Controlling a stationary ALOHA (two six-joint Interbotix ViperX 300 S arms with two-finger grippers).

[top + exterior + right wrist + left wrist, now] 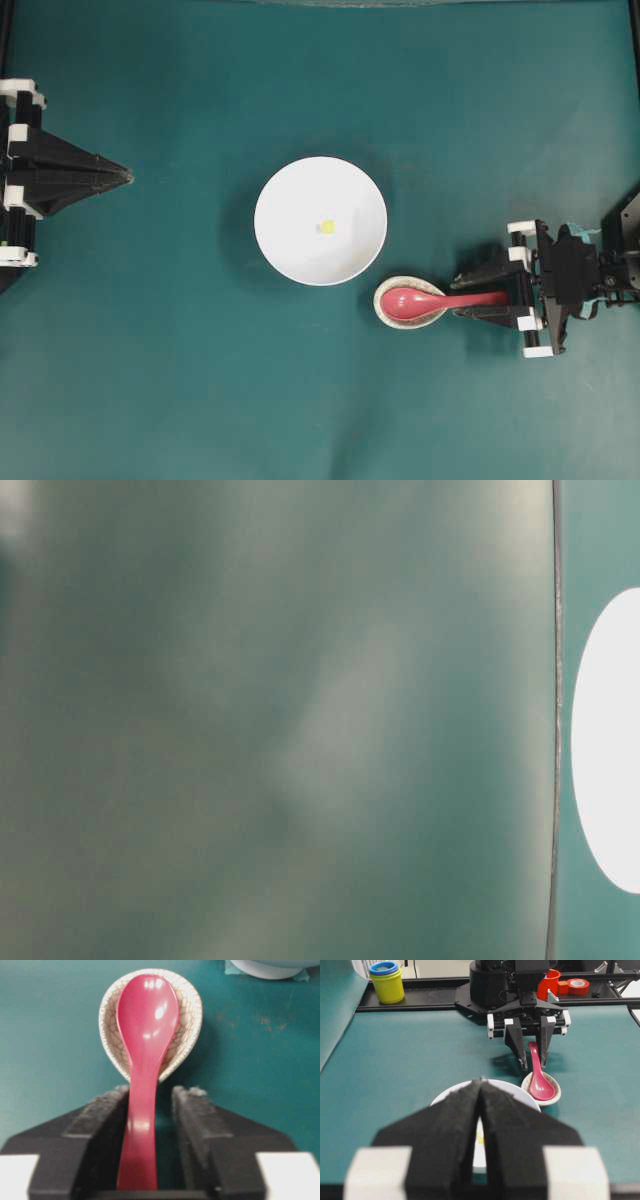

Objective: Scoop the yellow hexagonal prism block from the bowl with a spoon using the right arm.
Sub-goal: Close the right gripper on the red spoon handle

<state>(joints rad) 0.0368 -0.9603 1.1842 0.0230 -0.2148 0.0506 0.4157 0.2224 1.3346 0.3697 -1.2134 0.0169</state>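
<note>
The right hand [152, 1110] straddles the pink-red spoon's [146, 1035] handle, fingers partly spread, one side touching, a gap on the other. The scoop rests in a speckled dish [192, 1015]. The yellow block [327, 227] sits in the white bowl [290, 190]. The left hand [480, 1085] is pressed together.

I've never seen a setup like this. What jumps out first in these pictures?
The big white bowl at the middle of the green table, with a tiny yellow block inside it. Just beside it, a glossy pink-red spoon rests its scoop in a small speckled dish, and the right gripper straddles its handle. The left gripper waits shut on the opposite side, pointing at the bowl.
</note>
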